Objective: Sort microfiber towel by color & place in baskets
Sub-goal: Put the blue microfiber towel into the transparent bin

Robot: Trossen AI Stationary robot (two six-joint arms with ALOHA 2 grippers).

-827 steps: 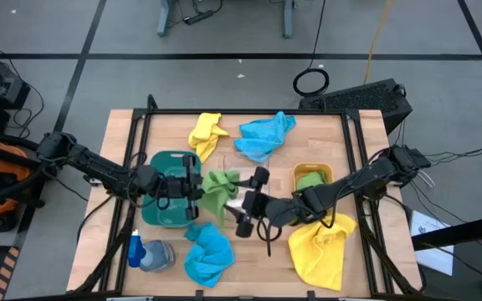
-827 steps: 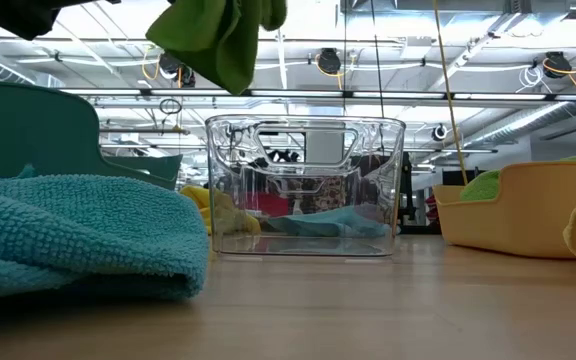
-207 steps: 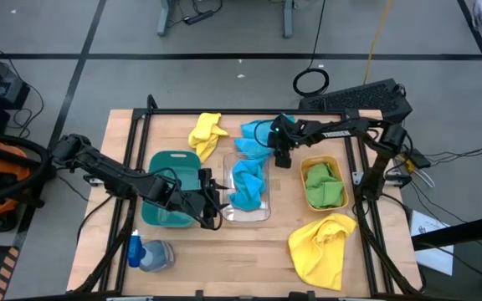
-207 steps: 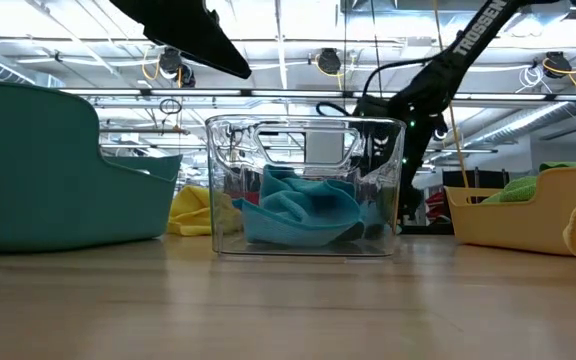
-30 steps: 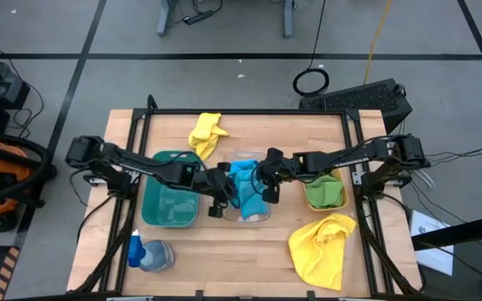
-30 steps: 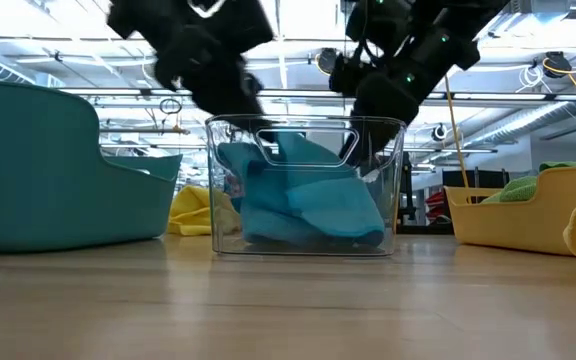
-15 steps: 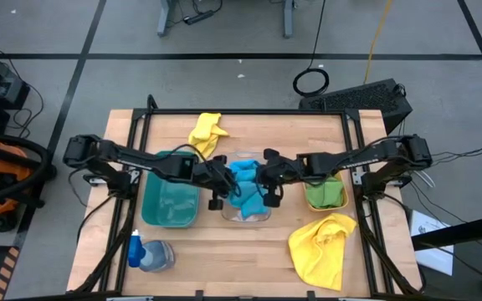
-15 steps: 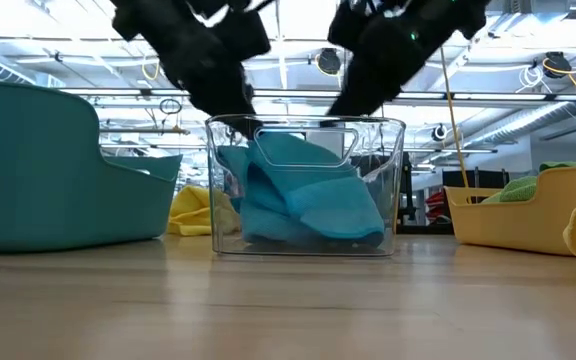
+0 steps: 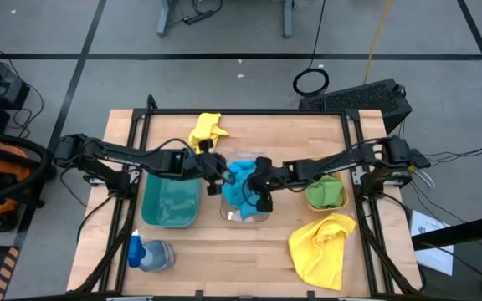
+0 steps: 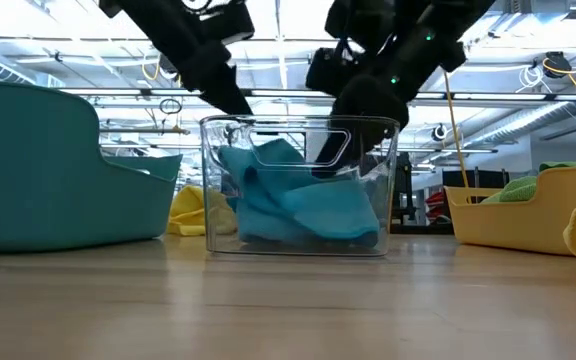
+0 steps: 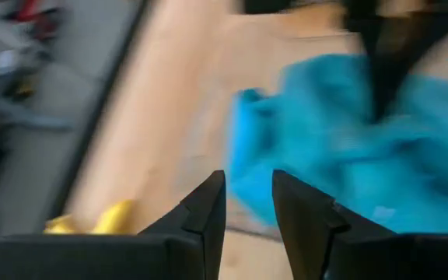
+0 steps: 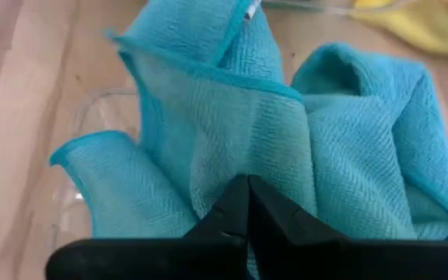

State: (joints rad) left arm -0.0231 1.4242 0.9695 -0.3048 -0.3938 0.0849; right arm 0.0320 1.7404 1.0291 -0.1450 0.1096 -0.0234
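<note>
Blue towels (image 9: 239,182) lie heaped in the clear basket (image 9: 228,216) at the table's middle. The dark green basket (image 9: 171,202) stands to its left. On its right the orange-yellow basket (image 9: 331,177) holds green towels (image 9: 325,194). One yellow towel (image 9: 206,130) lies near the far edge, another (image 9: 322,251) at the near right. My left gripper (image 11: 249,204) hovers above the clear basket's far left corner, slightly open, nothing between its fingers. My right gripper (image 12: 247,204) is shut and reaches down into the clear basket. My right gripper's shut fingertips (image 12: 238,208) rest on the top of the blue towel heap (image 12: 232,155) inside the clear basket. They come slanting down from the table's right side. The towels lie bunched in the basket under them (image 10: 298,205).
A blue-capped spray bottle (image 9: 145,253) lies at the near left corner. Black frame rails (image 9: 136,142) run along the table's left and right sides. Bare wood shows in front of the baskets and at the far right.
My left gripper has come down and moved over the clear basket. My right gripper has gone a little left and down onto the blue towels, which now lie heaped in the basket.
</note>
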